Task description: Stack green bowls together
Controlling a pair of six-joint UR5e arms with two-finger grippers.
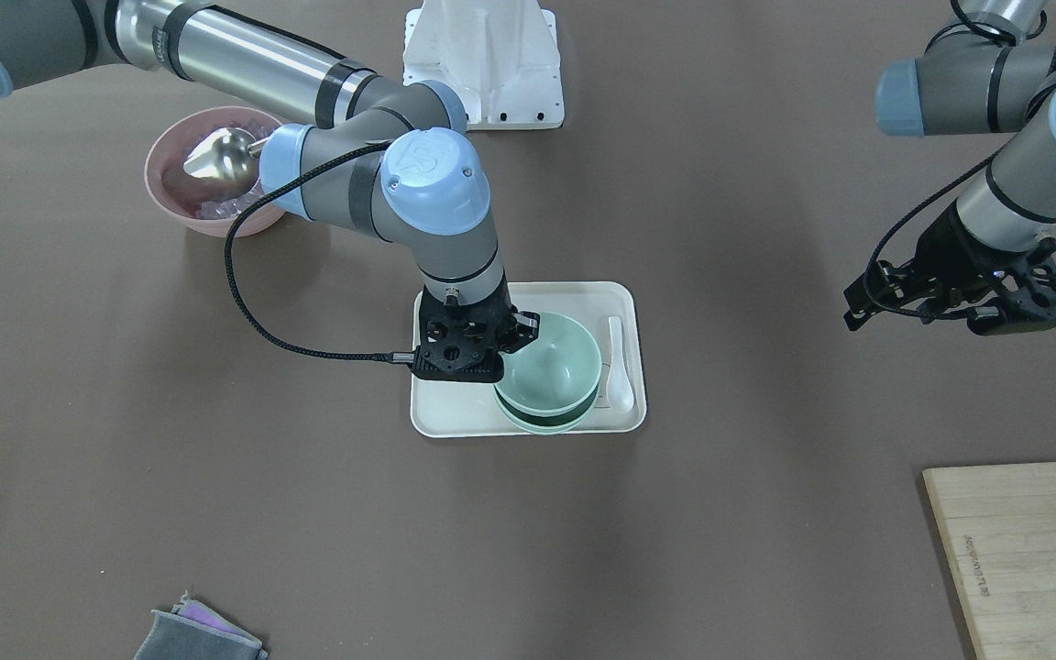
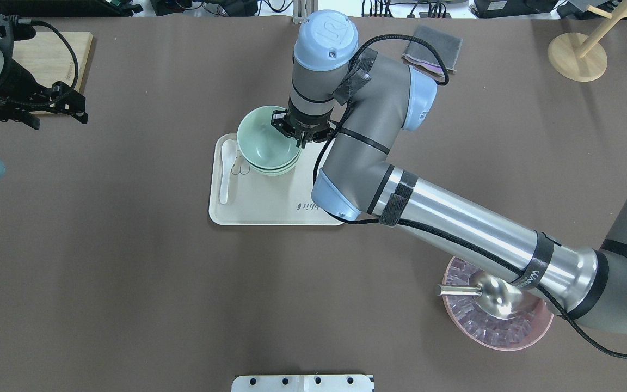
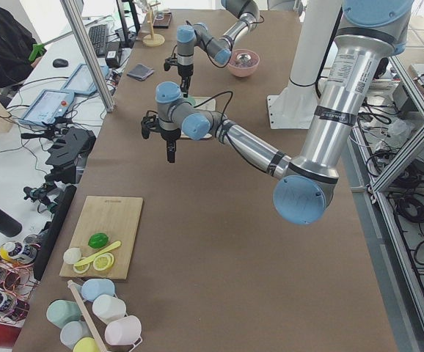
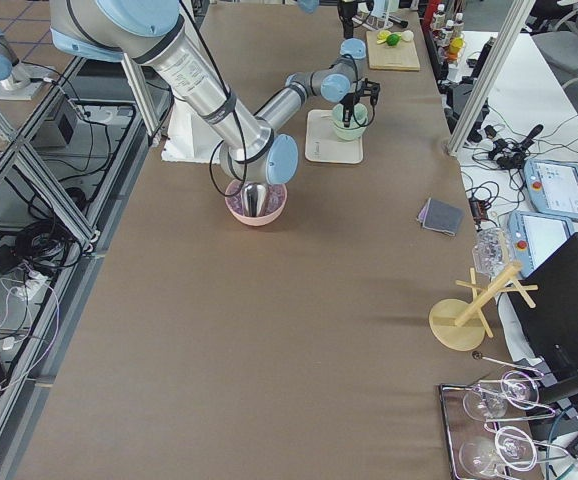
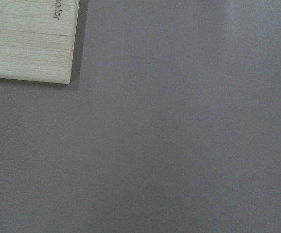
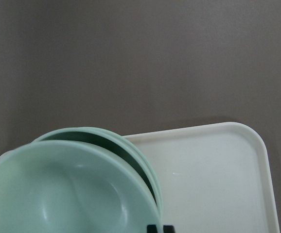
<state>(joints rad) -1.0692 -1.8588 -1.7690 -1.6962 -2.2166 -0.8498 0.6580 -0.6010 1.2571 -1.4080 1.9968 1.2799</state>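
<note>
The green bowls are stacked at the middle of one long edge of a white tray. My right gripper is shut on the rim of the top green bowl, which sits tilted just above the nested ones below. From overhead, the gripper grips the right side of that bowl. The right wrist view shows the held bowl close up over the lower rims. My left gripper hovers far off over bare table; its fingers are wide open and empty.
A white spoon lies on the tray beside the stack. A pink bowl with a metal scoop sits beyond my right arm. A wooden cutting board and a folded grey cloth lie at the table's edges.
</note>
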